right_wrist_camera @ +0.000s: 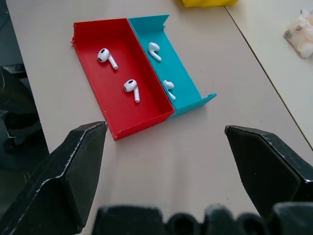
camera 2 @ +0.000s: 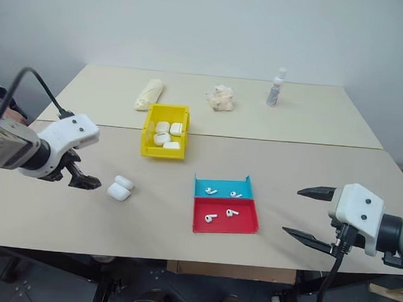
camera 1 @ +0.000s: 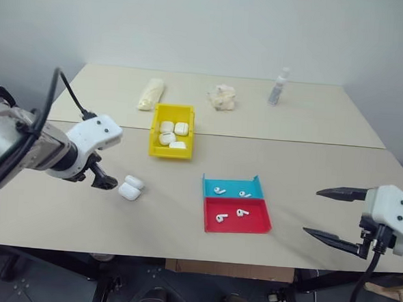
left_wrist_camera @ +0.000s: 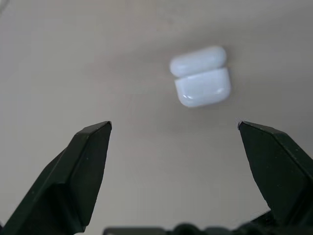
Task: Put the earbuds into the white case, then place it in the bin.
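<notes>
Left gripper [camera 1: 104,180] hangs low over the desk [camera 1: 61,211], fingers spread wide and empty. The white case [camera 1: 130,188] lies just to its right with lid flipped open, so the left arm is plainly nearer. Earbuds [camera 1: 228,215] sit further right, two in the blue tray [camera 1: 232,186], two in the red tray [camera 1: 252,224]. Right gripper [camera 1: 334,214] is well apart beyond them, fingers wide, facing the trays. The bin [camera 1: 170,152] stands behind.

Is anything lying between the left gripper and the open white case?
No. Bare tabletop separates the left gripper from the white case, clearest in the left wrist view.
</notes>
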